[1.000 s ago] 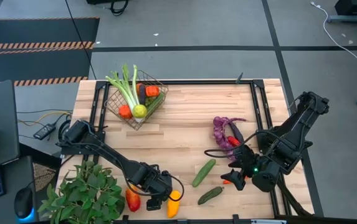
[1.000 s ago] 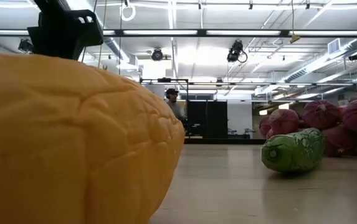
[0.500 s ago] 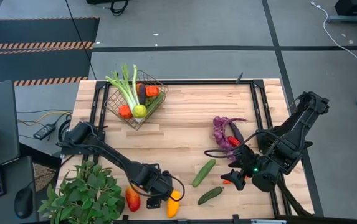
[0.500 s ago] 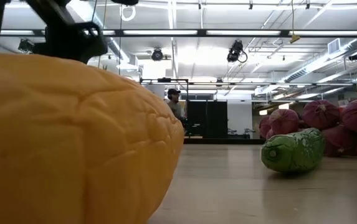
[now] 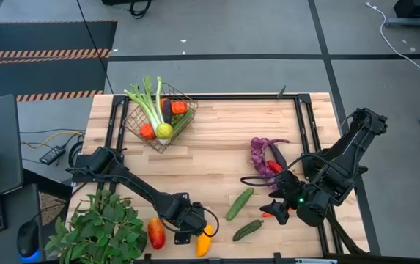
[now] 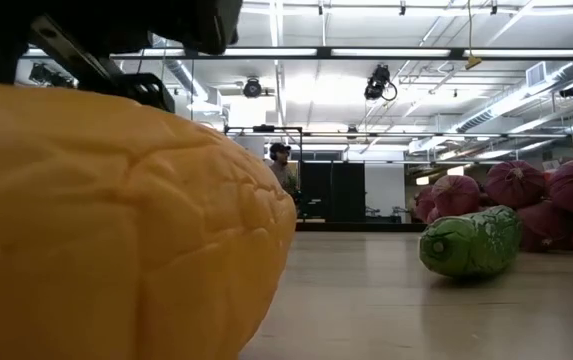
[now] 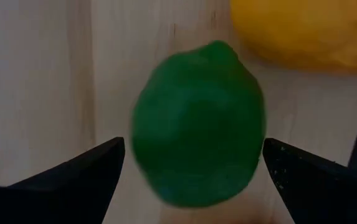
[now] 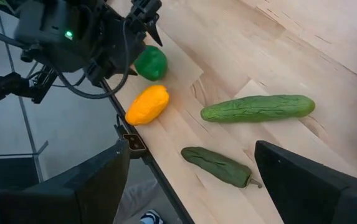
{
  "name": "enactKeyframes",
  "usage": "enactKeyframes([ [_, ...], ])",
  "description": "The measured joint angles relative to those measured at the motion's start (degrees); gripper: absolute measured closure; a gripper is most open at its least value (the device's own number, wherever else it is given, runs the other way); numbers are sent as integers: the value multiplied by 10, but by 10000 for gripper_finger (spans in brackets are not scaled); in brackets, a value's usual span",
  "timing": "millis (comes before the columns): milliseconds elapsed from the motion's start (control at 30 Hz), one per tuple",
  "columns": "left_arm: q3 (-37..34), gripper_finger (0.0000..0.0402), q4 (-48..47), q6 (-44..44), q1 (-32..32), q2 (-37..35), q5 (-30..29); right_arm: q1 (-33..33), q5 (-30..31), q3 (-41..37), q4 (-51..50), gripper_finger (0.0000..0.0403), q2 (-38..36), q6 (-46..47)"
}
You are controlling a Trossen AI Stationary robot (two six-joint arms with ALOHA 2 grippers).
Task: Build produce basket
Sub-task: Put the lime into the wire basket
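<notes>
A green lime (image 7: 197, 124) lies on the table near its front edge, beside a yellow pepper (image 5: 204, 240). My left gripper (image 7: 194, 146) points down over the lime, open, one finger on each side and neither plainly touching it. In the high view the gripper (image 5: 185, 236) hides the lime. The wire basket (image 5: 162, 117) stands at the far left, holding celery and several small pieces. Two cucumbers (image 5: 240, 203) (image 5: 247, 229) and a purple bunch (image 5: 261, 154) lie to the right. My right gripper (image 8: 190, 186) hangs open above the table's right side.
A red pepper (image 5: 155, 233) lies left of my left gripper, next to a leafy green plant (image 5: 100, 227) at the near left corner. A small red-orange piece (image 5: 268, 213) lies under my right gripper. The table's front edge (image 8: 159, 168) runs close by the lime and yellow pepper.
My left gripper has come down toward the lime, staying open; in the low view its dark body has sunk closer over the yellow pepper. The produce has not moved.
</notes>
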Motion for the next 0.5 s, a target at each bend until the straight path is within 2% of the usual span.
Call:
enactKeyframes([
  [367, 0, 13, -5, -25, 3, 28, 8, 0, -1, 0, 0, 55, 0, 6],
  [500, 0, 37, -12, -35, 3, 27, 8, 0, -1, 0, 0, 55, 0, 5],
])
